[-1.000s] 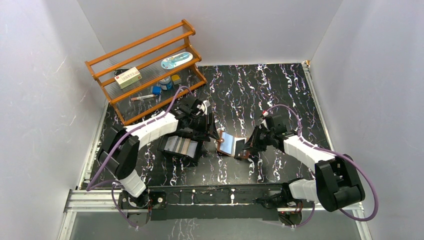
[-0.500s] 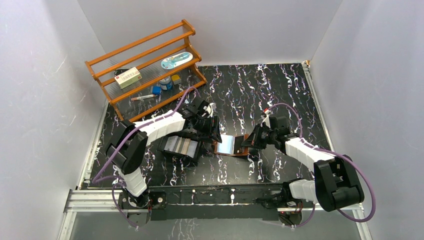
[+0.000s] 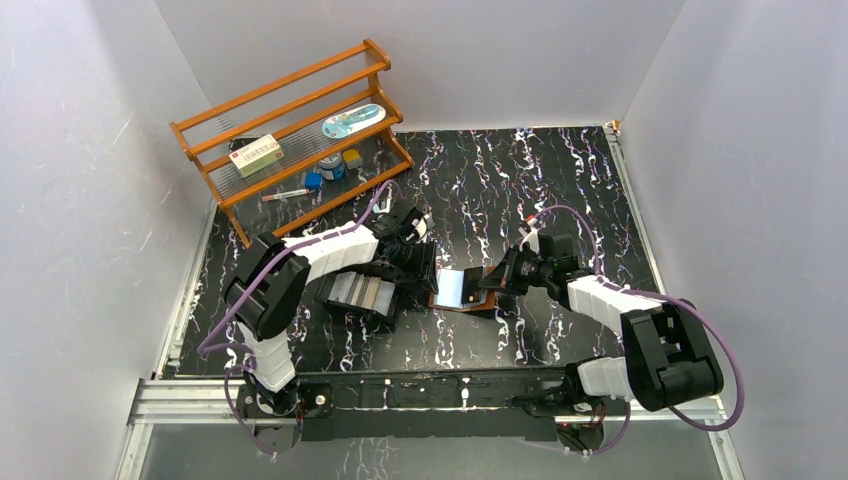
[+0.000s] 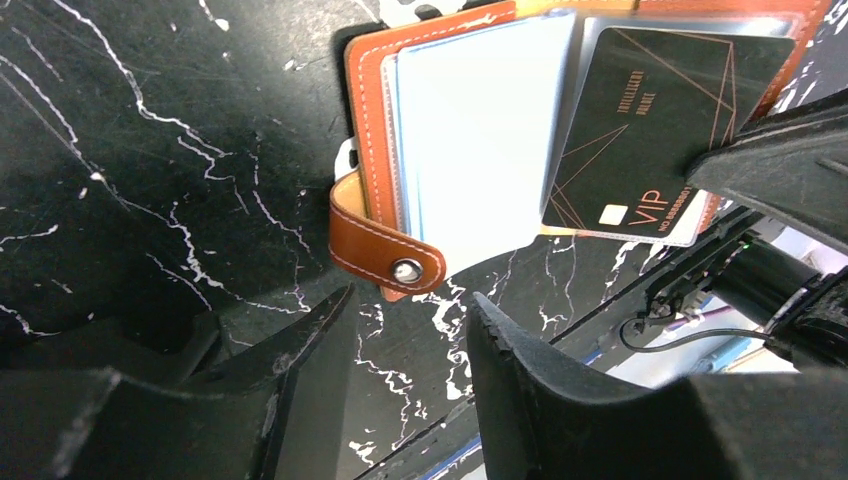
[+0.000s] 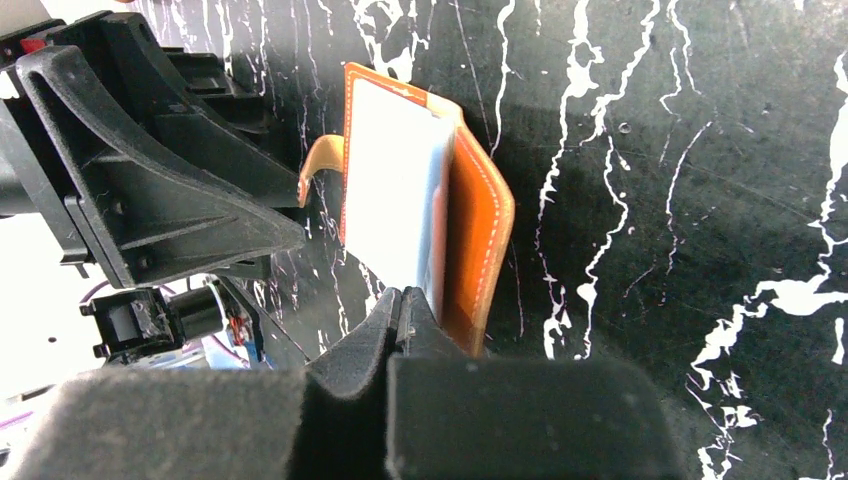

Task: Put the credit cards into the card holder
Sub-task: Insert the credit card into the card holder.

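- top view: the card holder [image 3: 462,290] lies open on the counter [image 3: 570,180] between the two arms. the left hand [image 3: 425,268] is just beside its left edge and the right hand [image 3: 503,277] is at its right edge. more credit cards [image 3: 358,290] sit in a black tray [image 3: 392,312] just left of the holder. a wooden rack [image 3: 290,130] stands well apart at the back.
- left wrist view: the left hand's fingers are apart with nothing between them. the holder's strap [image 4: 390,255] and its snap stud lie just ahead of the tips. a black vip card [image 4: 650,120] lies over the right-hand pale sleeve [image 4: 480,130] side, slightly skewed, within the holder's edges. the right hand covers the card's outer edge.
- right wrist view: the right hand's fingers are pressed together at the holder's near edge. the card is hidden here. going by the left wrist view, i judge the hand is clamped on the black vip card.
- step in hand (judgement): seating this card in a sleeve.
  - square the card to the sleeve mouth before pushing.
  - push along the card's long axis and keep it flat.
  - bring the left hand down on the strap or left cover, so the holder does not slide away.
  - let go only once the card is well in.
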Motion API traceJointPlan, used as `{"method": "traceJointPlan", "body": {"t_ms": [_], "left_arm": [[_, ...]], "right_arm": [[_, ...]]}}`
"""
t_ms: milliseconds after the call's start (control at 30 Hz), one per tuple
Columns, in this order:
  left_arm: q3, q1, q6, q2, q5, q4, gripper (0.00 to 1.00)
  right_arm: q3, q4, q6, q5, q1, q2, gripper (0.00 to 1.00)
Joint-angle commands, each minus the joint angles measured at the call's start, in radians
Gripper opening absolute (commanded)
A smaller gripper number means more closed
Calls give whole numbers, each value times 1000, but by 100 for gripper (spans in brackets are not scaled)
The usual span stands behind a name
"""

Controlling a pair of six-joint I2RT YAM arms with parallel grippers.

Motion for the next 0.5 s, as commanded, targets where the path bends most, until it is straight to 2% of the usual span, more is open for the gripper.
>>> {"method": "traceJointPlan", "body": {"t_ms": [0,467], "left_arm": [[42,-7,28,7,-28,-47,41],[38,-23,21,33,-15,-53,24]], "right_arm": [[-1,52,4,-4,-3,22,0],[-55,137,28,-3,-4,86,0]]}}
